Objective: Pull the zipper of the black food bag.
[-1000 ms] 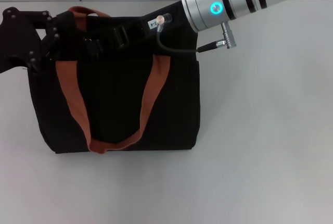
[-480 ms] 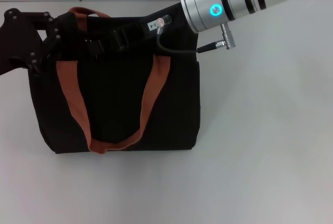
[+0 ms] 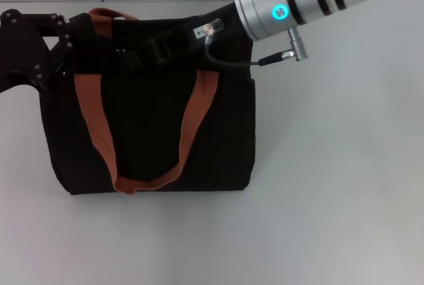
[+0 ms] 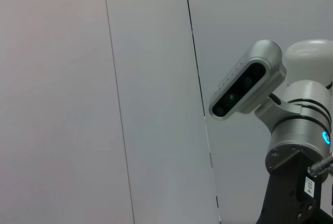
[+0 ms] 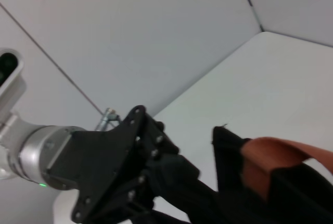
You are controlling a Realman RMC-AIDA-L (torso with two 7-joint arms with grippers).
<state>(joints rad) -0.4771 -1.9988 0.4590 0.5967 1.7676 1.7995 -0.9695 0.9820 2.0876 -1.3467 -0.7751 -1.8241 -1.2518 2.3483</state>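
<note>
On a pale tabletop (image 3: 331,199) sits the black food bag (image 3: 152,132), pretty much centre-left in the head view, with one rust-orange handle (image 3: 192,119) flopped down over the front panel and the other arching up at the top edge. Both arms are up at the far top edge of it. The left gripper (image 3: 63,43) is at the bag's top left corner, pressed into the fabric there, but whether it's actually pinching anything I honestly can't tell; the black-on-black hides the fingers. The right gripper (image 3: 156,48) reaches in along the top edge from the right, and same deal: can't tell how far open it is or whether it's got the zipper. I can't pick the pull tab out at all.

My take on handling: the bag looks soft and saggy, so it'll probably bunch up and slide on that smooth table rather than let the zip run. I'd guess you want one side anchoring the fabric near the end of the zip line while the other takes the little tab. The tab is likely small and slippery, so grab it square, close to the slider.
</note>
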